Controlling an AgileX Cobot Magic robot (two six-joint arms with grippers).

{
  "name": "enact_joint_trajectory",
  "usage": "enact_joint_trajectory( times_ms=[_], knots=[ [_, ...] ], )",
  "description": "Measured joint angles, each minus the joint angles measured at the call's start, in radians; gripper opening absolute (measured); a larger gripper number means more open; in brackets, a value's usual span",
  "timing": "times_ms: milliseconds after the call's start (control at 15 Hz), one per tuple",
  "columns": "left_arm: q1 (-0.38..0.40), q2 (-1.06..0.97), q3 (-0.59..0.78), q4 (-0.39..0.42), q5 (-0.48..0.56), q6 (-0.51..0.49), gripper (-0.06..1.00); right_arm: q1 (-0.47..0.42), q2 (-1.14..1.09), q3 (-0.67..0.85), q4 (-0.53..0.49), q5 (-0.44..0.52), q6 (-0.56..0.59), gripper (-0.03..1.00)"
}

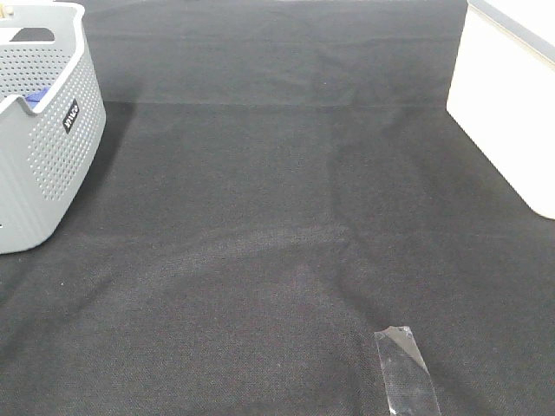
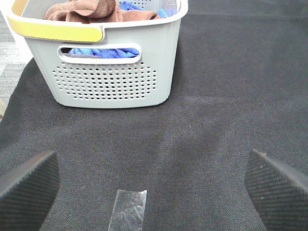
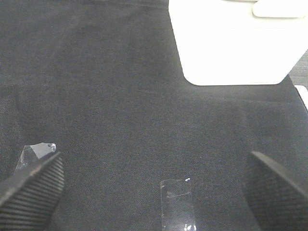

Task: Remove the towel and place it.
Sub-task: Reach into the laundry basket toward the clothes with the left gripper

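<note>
At the upper left of the high view you have the grey basket on the black mat. Your left wrist camera shows the brown towel bunched inside it, on top of a blue cloth. Your left gripper hangs with its jaws spread wide, holding nothing. A clear tape strip lies at lower right. Your right gripper is likewise spread, gripping nothing. The white bin sits at the upper right.
</note>
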Motion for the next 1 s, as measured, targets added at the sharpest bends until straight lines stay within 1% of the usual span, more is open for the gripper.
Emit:
enact_joint_trajectory(
  times_ms=[1000],
  knots=[
    [0.0, 0.0, 0.0, 0.0, 0.0, 0.003, 0.99, 0.0, 0.0, 0.0, 0.0, 0.0, 0.0, 0.96]
  ],
)
